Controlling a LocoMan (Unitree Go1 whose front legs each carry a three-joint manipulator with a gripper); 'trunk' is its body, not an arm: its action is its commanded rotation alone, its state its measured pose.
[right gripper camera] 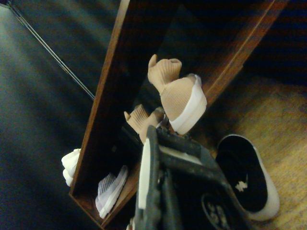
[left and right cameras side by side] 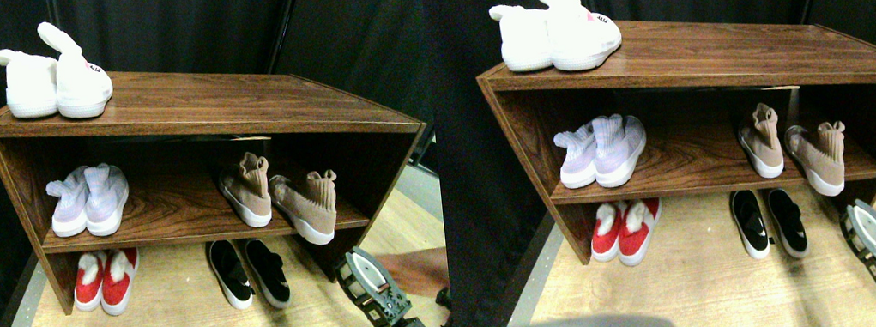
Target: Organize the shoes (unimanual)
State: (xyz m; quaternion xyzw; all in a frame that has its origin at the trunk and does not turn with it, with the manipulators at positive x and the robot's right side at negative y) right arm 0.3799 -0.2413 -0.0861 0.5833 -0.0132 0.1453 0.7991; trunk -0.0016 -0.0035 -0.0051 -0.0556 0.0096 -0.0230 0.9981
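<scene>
Pincer (left and right cameras side by side: 368, 287) low beside black slip-ons (left and right cameras side by side: 248, 272)

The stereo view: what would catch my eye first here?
Probably the brown shoe rack, with white shoes on top and pairs lined up below. Next, one tan sneaker on the middle shelf sits askew, its heel poking past the front edge. The robot's tool waits on the floor side, lower right.

We cannot see the gap between the jaws of the right gripper (left and right cameras side by side: 371, 289), and its arm runs off the lower right edge. A person's forearm (left and right cameras side by side: 418, 270) is cut by the right edge, its hand hidden behind the gripper. In the wrist view the jaw frame (right gripper camera: 165, 177) covers most of one tan shoe (right gripper camera: 140, 120) and part of a black slip-on (right gripper camera: 249, 177).
</scene>
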